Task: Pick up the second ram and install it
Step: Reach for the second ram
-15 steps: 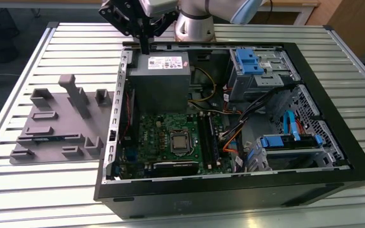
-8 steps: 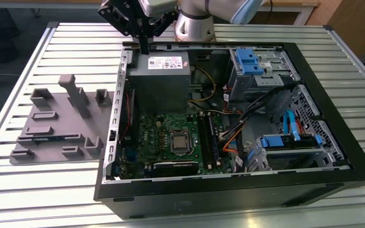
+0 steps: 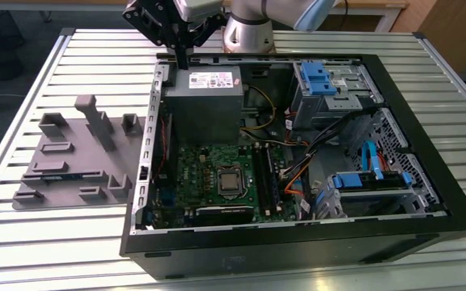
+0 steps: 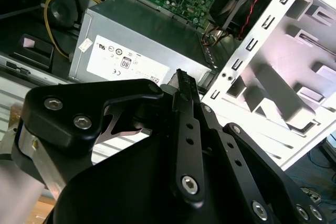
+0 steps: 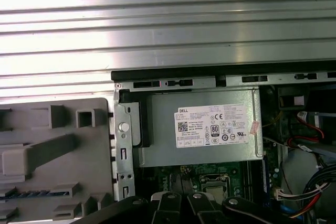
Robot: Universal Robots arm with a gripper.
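We see the claw closed with nothing between its fingers, hanging above the case wall, well apart from the tray and off its far corner. The ram lies in the tray, a blue strip sunk edgewise in a low slot at the tray end farthest from the claw. We judge a bad grip the main risk: little of the ram stands proud of its slot, so the fingers may catch it off-centre or skewed, and a skewed stick would not seat in the motherboard. The tray's tall post and blocks rise between claw and ram, so a low approach could strike them and shove the tray, which looks merely set on the table. If the ram binds, the tray could lift with it. The case wall stands just beside the tray, and a ram carried across it low could be knocked loose
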